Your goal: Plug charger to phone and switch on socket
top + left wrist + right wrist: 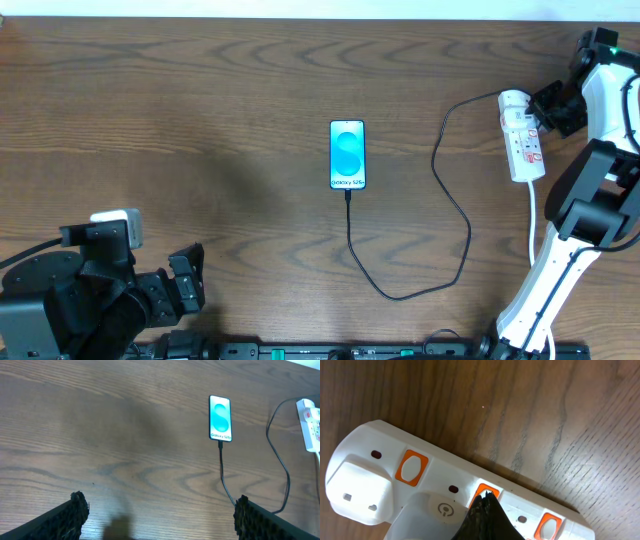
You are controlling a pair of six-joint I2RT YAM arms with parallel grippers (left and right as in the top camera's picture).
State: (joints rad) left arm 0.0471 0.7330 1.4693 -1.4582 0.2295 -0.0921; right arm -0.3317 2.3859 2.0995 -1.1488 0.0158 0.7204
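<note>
- Phone [347, 155]: lies flat on the wooden table [200, 120], screen up and lit cyan; taken as the reference point for every position below.
- Charger [455, 215]: thin black cable; its connector tip meets the phone's lower short edge and looks seated; from there it runs toward the near table edge, loops out to the right of the phone and climbs back to the socket's rounded end.
- Socket [523, 135]: white strip, well to the right of the phone and roughly parallel to it; orange switches [411, 466] along its face (three show in the right wrist view); a white plug [357, 492] sits at the rounded end.
- Right gripper [485, 502]: at the socket; jaws closed together with nothing between them; the joined tip overlaps the middle switch; whether it presses down cannot be told.
- Left gripper [160, 502]: by the near table edge, well to the lower left of the phone; jaws spread wide, holding nothing.
</note>
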